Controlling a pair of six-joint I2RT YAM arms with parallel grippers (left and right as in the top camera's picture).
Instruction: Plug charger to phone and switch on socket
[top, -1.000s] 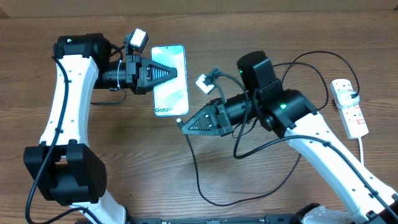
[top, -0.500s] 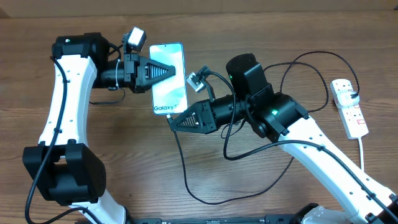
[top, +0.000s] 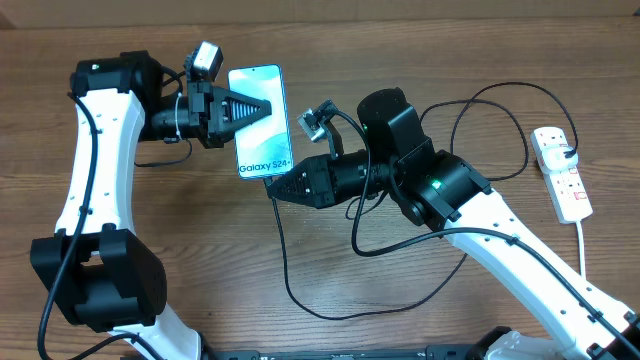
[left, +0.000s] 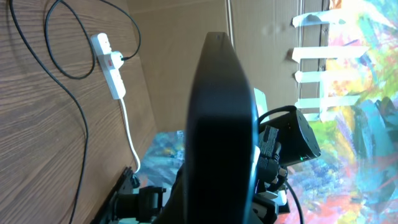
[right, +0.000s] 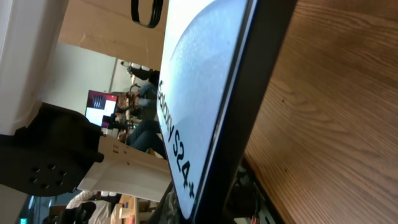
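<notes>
Phone (top: 262, 145) is clamped in the left gripper (top: 258, 108), long axis 12 to 6, port end at 6. Right gripper (top: 275, 188), nearer that end, pinches the charger (top: 284, 262) tip; port lies at 11 from it, almost touching

A slim phone (top: 260, 120) with a light blue-teal screen is clamped across its middle in the left jaws, face up and slightly tilted. Dark "Galaxy S24+" text sits at its lower end, which meets the tip of the right jaws. From the left wrist it shows edge-on as a dark slab (left: 221, 124). The charger (top: 282, 250), a thin black cable, trails from the right jaws in loose loops over the table; its plug tip is hidden. The socket (top: 562, 172), a white strip with red switches, lies well apart from both jaws.
</notes>
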